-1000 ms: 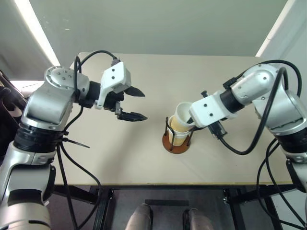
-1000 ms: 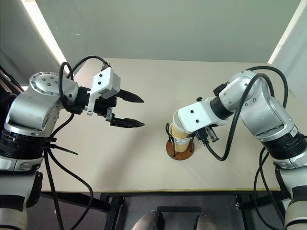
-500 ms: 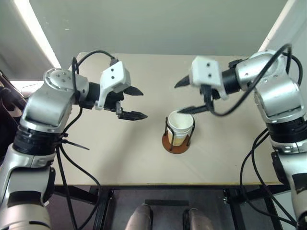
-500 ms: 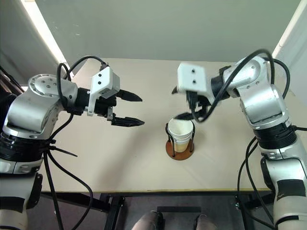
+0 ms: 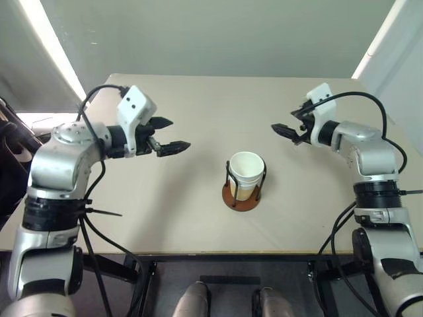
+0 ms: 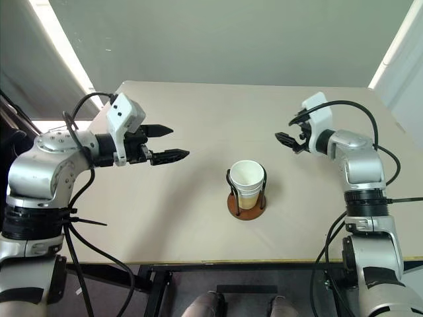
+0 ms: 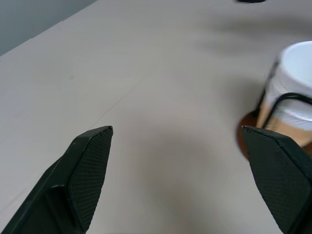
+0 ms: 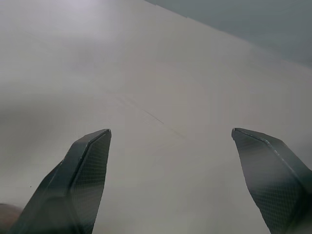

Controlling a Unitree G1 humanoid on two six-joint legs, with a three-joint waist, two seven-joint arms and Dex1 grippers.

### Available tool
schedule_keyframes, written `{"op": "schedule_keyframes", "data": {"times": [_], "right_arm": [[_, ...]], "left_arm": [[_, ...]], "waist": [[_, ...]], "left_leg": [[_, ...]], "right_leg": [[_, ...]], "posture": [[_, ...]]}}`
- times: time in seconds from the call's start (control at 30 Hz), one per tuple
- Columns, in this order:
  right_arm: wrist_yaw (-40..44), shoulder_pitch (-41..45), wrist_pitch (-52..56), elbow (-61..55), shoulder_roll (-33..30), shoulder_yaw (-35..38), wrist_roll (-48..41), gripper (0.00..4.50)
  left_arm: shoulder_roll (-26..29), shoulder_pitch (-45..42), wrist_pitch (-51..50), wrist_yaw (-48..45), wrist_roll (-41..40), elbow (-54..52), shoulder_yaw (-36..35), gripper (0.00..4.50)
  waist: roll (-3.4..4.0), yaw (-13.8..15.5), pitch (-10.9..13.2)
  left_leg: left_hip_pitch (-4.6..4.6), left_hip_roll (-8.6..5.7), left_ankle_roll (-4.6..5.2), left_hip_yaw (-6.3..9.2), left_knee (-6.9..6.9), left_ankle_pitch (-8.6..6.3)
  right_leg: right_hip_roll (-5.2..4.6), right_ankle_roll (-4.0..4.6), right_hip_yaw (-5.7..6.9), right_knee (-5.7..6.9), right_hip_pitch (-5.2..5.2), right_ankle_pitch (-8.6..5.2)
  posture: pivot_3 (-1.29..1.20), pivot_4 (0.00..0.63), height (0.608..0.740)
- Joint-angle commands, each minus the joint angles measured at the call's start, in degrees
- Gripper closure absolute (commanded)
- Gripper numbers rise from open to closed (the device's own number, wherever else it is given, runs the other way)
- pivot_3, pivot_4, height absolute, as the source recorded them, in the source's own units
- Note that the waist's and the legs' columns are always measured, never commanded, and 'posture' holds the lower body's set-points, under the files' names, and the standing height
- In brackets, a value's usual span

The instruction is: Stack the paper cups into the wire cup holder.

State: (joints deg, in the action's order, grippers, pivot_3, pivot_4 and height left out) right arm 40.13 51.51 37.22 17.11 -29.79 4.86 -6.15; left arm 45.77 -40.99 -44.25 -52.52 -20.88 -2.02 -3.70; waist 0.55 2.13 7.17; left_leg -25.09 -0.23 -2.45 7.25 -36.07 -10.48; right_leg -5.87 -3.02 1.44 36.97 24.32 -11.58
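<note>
across the beige table (image 5: 198,119) the biggest change is in the right arm: a second ago it was bent low over the wire cup holder (image 5: 244,191) with a cup going in, and now it has swung up and away to the right side of the table, well apart from the holder. the right gripper (image 5: 285,132) has let go; its two black fingers stand spread with nothing between them, and the right wrist view looks past them at bare tabletop. the left arm has shifted less, drawing a little toward its own side. the left gripper (image 5: 166,135) hangs above the table with its fingers wide apart and empty, pointing toward the holder, which shows at the edge of the left wrist view.

the paper cups (image 5: 246,173) now sit nested upright inside the holder near the middle of the table, white rim on top, tan ribbed sides showing between the black wire loops, the brown disc base flat on the table. a second rim line shows lower in the stack, so at least two are nested; how many exactly i cannot tell. no loose cup lies elsewhere on the table, so by my judgement the stacking looks finished or close to it, with both arms pulling clear.

no brand, label or writing can be read on the cups, the holder or the table.
</note>
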Motion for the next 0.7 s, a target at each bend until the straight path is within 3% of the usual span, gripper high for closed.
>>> {"op": "schedule_keyframes", "data": {"times": [0.03,0.4,0.7], "right_arm": [[-1.9,0.7,-2.1,0.3,-1.7,3.2,-1.5,0.41],[-4.9,1.4,-4.2,4.5,-2.3,2.8,-1.6,0.41],[-6.0,3.6,-8.7,11.5,-1.7,3.2,-2.1,0.41]], "left_arm": [[-0.2,1.4,0.3,2.6,-0.5,-0.2,-3.3,0.0],[-3.9,4.3,2.8,9.2,-2.3,-0.6,-8.9,0.0],[-3.7,8.8,0.6,14.0,-3.1,-5.2,-10.6,0.0]], "waist": [[0.0,0.0,0.0],[0.0,0.0,0.0],[0.0,0.0,0.0]], "left_leg": [[0.0,0.03,-0.02,0.0,0.01,-0.01],[0.03,0.11,-0.1,0.02,0.01,-0.06],[0.04,0.2,-0.17,0.04,0.01,-0.12]], "right_leg": [[0.04,-0.01,0.01,0.0,0.0,0.01],[0.21,0.0,0.01,0.01,-0.01,0.0],[0.36,0.05,0.0,0.0,-0.01,-0.01]], "posture": [[0.0,0.15,0.74],[0.0,0.15,0.74],[0.0,0.15,0.74]]}}
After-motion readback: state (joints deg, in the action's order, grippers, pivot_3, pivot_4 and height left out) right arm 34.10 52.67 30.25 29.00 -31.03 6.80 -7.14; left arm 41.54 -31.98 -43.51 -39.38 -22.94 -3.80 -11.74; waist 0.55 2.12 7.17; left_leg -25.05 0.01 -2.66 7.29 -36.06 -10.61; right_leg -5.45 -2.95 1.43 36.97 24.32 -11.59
